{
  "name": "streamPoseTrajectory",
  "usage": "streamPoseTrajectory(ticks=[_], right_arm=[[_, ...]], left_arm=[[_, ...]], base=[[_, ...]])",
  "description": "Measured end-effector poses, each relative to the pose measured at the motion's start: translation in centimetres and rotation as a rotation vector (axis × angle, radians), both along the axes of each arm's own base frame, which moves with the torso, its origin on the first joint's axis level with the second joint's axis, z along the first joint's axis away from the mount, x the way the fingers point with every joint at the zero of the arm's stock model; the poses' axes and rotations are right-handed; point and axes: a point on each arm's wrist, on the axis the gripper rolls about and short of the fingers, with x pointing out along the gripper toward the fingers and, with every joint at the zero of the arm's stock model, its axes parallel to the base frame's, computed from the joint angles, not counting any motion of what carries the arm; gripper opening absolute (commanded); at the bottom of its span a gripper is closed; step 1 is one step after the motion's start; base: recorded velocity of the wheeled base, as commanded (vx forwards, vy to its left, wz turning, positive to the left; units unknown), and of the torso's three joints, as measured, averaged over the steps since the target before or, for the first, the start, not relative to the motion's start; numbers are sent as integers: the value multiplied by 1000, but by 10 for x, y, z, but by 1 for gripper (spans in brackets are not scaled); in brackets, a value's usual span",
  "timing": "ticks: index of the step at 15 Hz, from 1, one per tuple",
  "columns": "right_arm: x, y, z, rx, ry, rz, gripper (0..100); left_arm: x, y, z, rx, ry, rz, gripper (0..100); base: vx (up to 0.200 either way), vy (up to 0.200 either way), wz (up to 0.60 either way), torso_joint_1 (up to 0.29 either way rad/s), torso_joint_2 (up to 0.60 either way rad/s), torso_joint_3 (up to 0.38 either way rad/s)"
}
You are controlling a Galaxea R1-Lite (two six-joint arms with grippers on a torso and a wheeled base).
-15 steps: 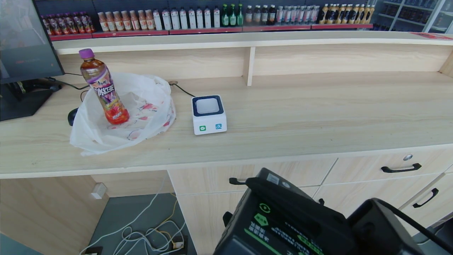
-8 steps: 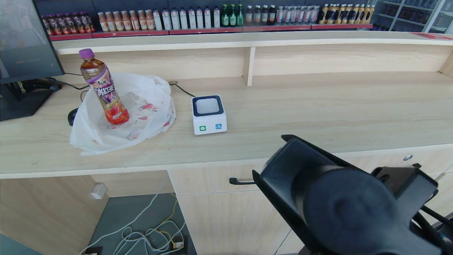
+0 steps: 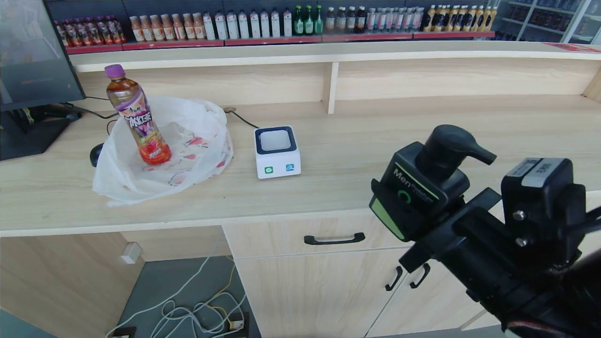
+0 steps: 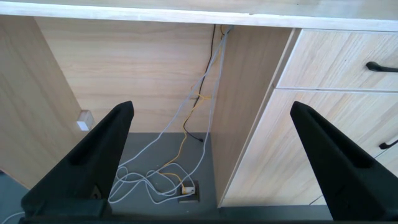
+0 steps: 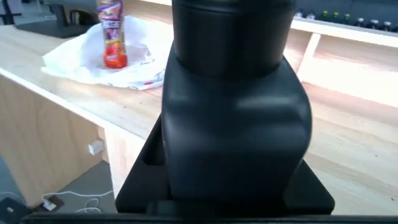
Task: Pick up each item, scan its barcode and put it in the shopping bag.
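Shop counter: a pale wood bench (image 3: 399,150), with drink shelves (image 3: 291,35) behind. On the bench lies one bag (image 3: 197,155) with one tea bottle (image 3: 137,117) upright in it, and one scanner (image 3: 277,151) stands just beside. The right fingers (image 3: 453,230) clamp one black pump bottle (image 3: 429,180) at the bench's front edge. The left fingers (image 4: 99,155) gape wide, empty, below the bench.

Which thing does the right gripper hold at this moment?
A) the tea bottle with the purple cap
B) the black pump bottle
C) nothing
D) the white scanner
B: the right gripper is closed around the black pump bottle, while the tea bottle stands in the shopping bag and the scanner sits on the counter.
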Motion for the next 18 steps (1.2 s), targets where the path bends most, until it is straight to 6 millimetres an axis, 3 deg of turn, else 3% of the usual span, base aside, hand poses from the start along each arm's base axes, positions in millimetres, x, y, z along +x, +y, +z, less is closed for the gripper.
streamPoseTrajectory(ticks=[3,6,9,12,18], right_arm=[[44,-36,-1,61,27,-71,0],[94,-68,16,165,-23,-187,0],[131,-82,33,302,-79,-339,0],[152,-83,36,343,-101,-386,0],[165,-89,33,340,-104,-411,0]], left_arm=[[0,0,0,1,0,0,100],[0,0,0,1,0,0,100],[0,0,0,0,0,0,100],[0,0,0,-4,0,0,100],[0,0,0,-4,0,0,100]], base=[[0,0,0,0,0,0],[0,0,0,0,0,0],[0,0,0,0,0,0],[0,0,0,0,0,0],[0,200,0,0,2,3]])
